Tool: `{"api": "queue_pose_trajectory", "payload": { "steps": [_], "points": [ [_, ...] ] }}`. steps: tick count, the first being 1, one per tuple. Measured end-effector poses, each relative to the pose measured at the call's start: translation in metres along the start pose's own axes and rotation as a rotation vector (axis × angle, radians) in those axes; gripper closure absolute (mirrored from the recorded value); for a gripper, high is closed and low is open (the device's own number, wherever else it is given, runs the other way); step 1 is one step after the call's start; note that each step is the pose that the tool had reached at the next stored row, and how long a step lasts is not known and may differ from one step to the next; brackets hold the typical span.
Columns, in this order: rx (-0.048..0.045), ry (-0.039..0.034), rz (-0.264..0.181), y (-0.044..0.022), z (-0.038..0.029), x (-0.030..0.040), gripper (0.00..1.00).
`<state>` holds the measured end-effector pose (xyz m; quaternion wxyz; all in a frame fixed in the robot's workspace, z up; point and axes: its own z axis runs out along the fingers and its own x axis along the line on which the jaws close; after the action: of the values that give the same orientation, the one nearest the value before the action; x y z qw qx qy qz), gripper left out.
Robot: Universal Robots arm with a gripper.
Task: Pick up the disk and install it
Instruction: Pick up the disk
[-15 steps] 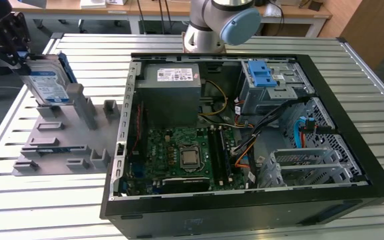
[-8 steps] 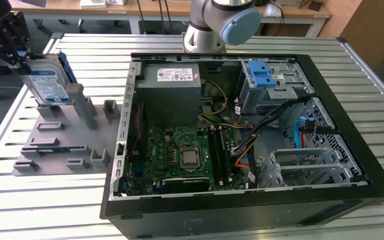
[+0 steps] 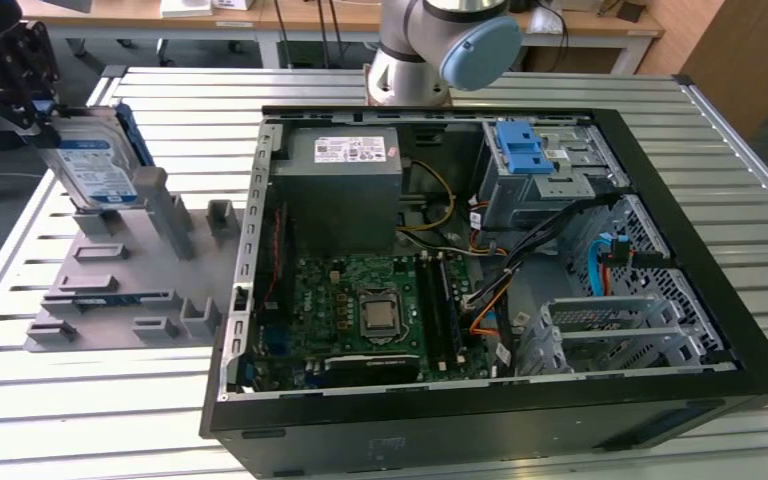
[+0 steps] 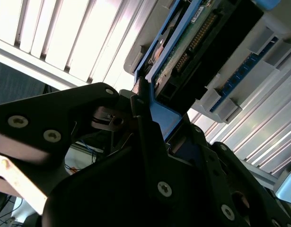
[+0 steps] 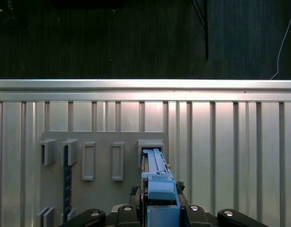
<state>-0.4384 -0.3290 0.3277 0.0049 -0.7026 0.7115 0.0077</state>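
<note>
The disk (image 3: 91, 170), silver with a blue-and-white label and a blue bracket, stands on edge and slightly tilted at the exterior view's far left. Its lower end is at a slot of the grey holder rack (image 3: 131, 290). My black gripper (image 3: 40, 120) is shut on its upper end. In the second wrist view the gripper (image 4: 157, 123) clamps the blue bracket, and the disk's circuit-board side (image 4: 202, 42) runs away from the fingers. In the first wrist view the disk's blue edge (image 5: 157, 182) sticks out of the gripper (image 5: 159, 215) toward the rack's end slot (image 5: 151, 146).
An open computer case (image 3: 491, 280) lies to the exterior view's right of the rack, with a grey power-supply box (image 3: 337, 190) and a metal cage with a blue latch (image 3: 538, 160) inside. The arm's base (image 3: 438, 50) stands behind it. All rests on a slatted metal table (image 3: 104, 420).
</note>
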Motion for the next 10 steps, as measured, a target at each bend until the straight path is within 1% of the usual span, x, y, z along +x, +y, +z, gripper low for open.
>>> {"api": "queue_pose_trajectory", "payload": {
  "steps": [5,7,10],
  "points": [
    [0.0000,0.0000,0.000,0.0000,-0.0010,0.0000,0.64],
    [0.0000,0.0000,0.000,0.0000,-0.0056,-0.0001,0.64],
    [-0.0001,0.0000,0.000,0.0000,-0.0062,-0.0001,0.64]
  ]
}}
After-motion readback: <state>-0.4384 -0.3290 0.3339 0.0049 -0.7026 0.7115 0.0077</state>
